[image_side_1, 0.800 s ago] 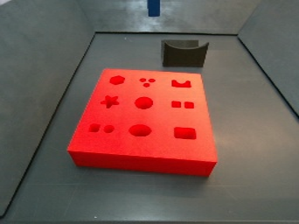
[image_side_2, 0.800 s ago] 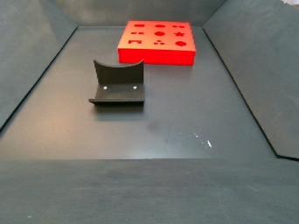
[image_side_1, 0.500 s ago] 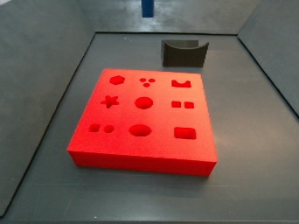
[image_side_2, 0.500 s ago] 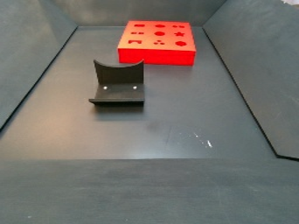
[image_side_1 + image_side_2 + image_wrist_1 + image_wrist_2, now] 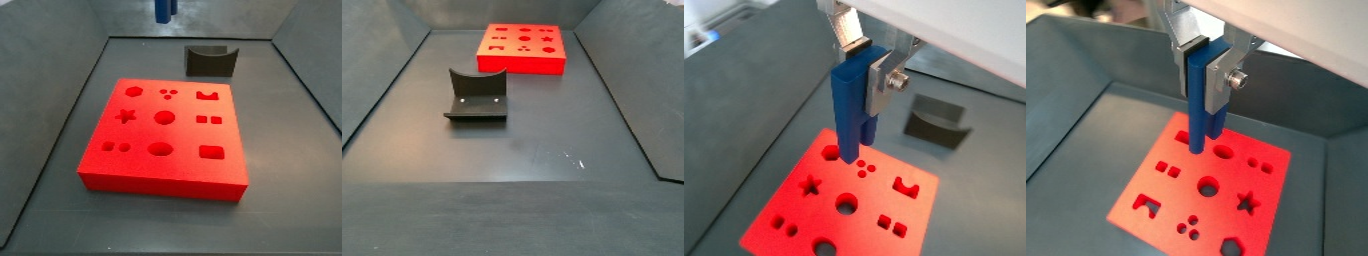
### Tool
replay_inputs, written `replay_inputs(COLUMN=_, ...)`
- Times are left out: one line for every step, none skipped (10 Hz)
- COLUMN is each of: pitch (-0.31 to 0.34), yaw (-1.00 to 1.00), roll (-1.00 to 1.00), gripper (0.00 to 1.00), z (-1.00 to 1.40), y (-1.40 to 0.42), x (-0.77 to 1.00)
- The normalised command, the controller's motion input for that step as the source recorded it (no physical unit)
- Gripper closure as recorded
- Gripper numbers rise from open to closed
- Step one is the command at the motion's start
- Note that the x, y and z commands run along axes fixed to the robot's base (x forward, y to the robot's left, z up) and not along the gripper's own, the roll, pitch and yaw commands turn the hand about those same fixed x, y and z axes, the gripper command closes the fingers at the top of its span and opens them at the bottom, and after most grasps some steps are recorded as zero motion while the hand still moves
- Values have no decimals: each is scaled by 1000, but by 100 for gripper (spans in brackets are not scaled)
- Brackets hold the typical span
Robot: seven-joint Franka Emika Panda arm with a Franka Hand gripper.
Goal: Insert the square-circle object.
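Blue piece point(image 5: 854, 105) clamped between gripper point(image 5: 867, 62) fingers point(image 5: 881, 80).

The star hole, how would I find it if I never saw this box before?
Look for the big flat red foam block on the dark grey floor; its top has many cut-out shapes. The star-shaped hole sits in the block's middle row, at the end farthest from the two small squares. It is the only hole with points. The gripper hangs above, holding a long blue piece.
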Motion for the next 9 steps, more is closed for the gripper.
replay_inputs(pitch=0, yaw=-1000, roll=46, gripper=100, z=0, y=0, x=0)
replay_inputs(pitch=0, yaw=-1000, roll=47, gripper=100, z=0, y=0, x=0)
replay_inputs(pitch=0, yaw=-1000, roll=47, gripper=100, z=0, y=0, x=0)
replay_inputs(pitch=0, yaw=-1000, roll=44, gripper=100, z=0, y=0, x=0)
replay_inputs(pitch=-57, yaw=-726, roll=0, gripper=100, z=-160, y=-557, x=0)
replay_inputs(pitch=-151, yaw=-434, roll=4, gripper=100, z=-377, y=-886, x=-3)
replay_inputs(pitch=-167, yaw=-337, roll=13, gripper=100, z=-466, y=-991, x=-46)
replay_inputs(pitch=-119, yaw=-860, roll=41, gripper=100, z=-571, y=-411, x=-29)
replay_inputs(pitch=-30, yaw=-1000, roll=23, gripper=100, z=-749, y=0, x=-3)
